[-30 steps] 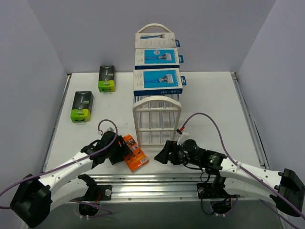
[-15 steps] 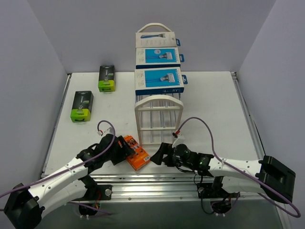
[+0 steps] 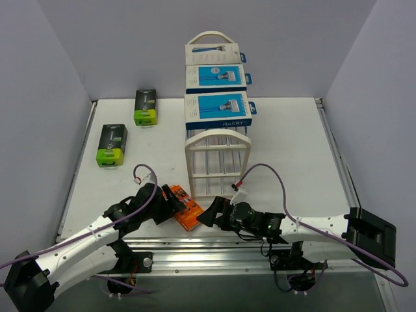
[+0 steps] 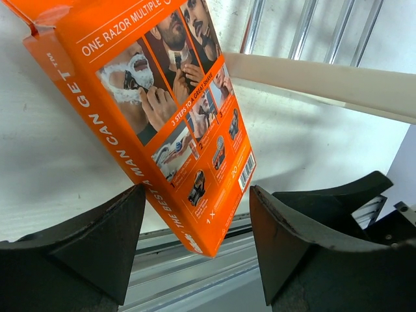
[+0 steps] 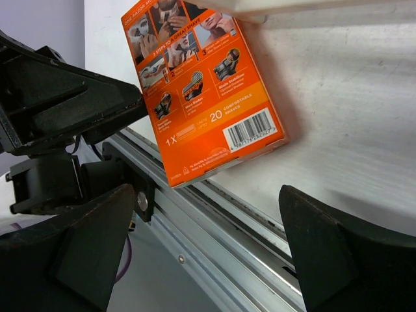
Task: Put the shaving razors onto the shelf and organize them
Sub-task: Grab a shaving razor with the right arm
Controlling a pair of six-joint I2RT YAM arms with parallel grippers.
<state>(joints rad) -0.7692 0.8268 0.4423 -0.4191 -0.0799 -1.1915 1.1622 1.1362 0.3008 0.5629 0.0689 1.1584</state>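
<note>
An orange razor box point(image 3: 185, 209) lies flat at the table's near edge, just in front of the cream-white shelf point(image 3: 217, 162). My left gripper point(image 3: 171, 206) is open, with the box's near corner point(image 4: 169, 110) between its fingers point(image 4: 78, 247). My right gripper point(image 3: 209, 215) is open just right of the box, which shows ahead of it in the right wrist view point(image 5: 201, 91). Three blue-and-white razor boxes point(image 3: 216, 112) sit on the shelf's tiers. Two black-and-lime boxes point(image 3: 111, 145) point(image 3: 145, 107) lie at the far left.
A metal rail point(image 3: 208, 250) runs along the table's near edge, close to the orange box's near corner point(image 5: 175, 182). The shelf's lower bar point(image 4: 325, 81) lies just beyond the box. The left gripper shows in the right wrist view point(image 5: 65, 97).
My right gripper has moved left, close up to the orange box. My left arm has shifted slightly; the box has stayed about where it was.
</note>
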